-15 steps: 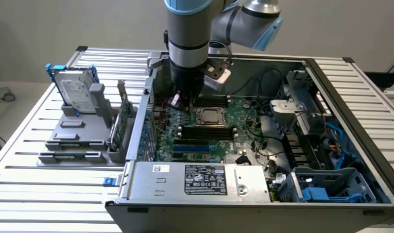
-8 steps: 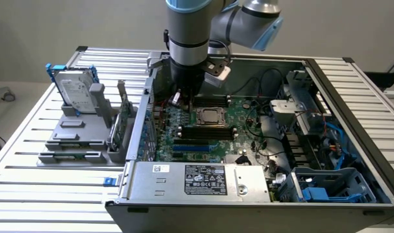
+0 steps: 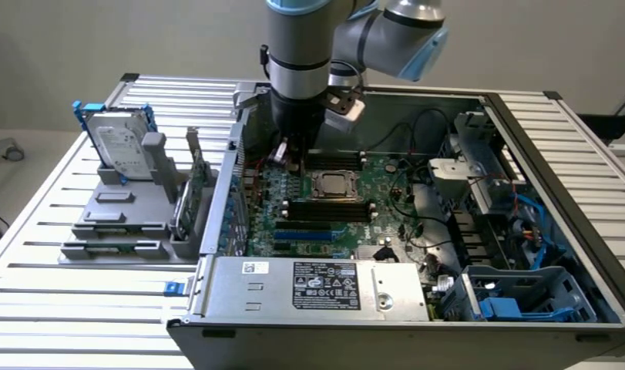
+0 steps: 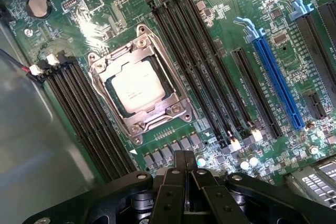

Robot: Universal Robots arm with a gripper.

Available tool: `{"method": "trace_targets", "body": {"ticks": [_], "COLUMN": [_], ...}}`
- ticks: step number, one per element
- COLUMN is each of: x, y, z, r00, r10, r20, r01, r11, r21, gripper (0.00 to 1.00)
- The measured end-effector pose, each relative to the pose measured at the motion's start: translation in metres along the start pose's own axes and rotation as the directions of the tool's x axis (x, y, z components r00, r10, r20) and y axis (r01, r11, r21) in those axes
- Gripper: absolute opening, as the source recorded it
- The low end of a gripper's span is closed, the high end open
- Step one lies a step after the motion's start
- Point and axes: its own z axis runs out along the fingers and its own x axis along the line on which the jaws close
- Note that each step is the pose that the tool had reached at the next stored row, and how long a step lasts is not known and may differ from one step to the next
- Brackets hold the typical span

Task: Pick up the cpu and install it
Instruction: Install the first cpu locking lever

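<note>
Cpu [image 4: 137,87] seated in its socket [image 4: 140,92] on the motherboard [image 4: 220,3], inside the open case [image 3: 291,289]; memory slots [image 4: 210,61] flank the socket. Gripper [image 4: 184,174] closed, holding nothing, hovering over the board near the socket; in the exterior view the arm [image 3: 297,54] reaches down at the case's far left.

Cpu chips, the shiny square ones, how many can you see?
1. The cpu sits inside the metal socket frame on the green motherboard, between two groups of long black memory slots. The arm covers part of the case, so another could be hidden.

"DELL" on the motherboard [image 4: 220,40]
</note>
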Motion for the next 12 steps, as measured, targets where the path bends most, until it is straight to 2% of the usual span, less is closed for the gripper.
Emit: {"method": "trace_targets", "body": {"ticks": [6,9,12], "x": [0.007,0.01,0.014], "y": [-0.0036,-0.0054,-0.0072], "z": [0.0032,0.004,0.0044], "r00": [0.9993,0.9986,0.9978], "r10": [-0.021,-0.032,-0.042], "r20": [0.0306,0.0422,0.051], "r01": [0.022,0.033,0.043], "r11": [0.9997,0.9993,0.9988], "r21": [-0.0136,-0.0184,-0.0217], "gripper": [0.11,0.11,0.11]}}
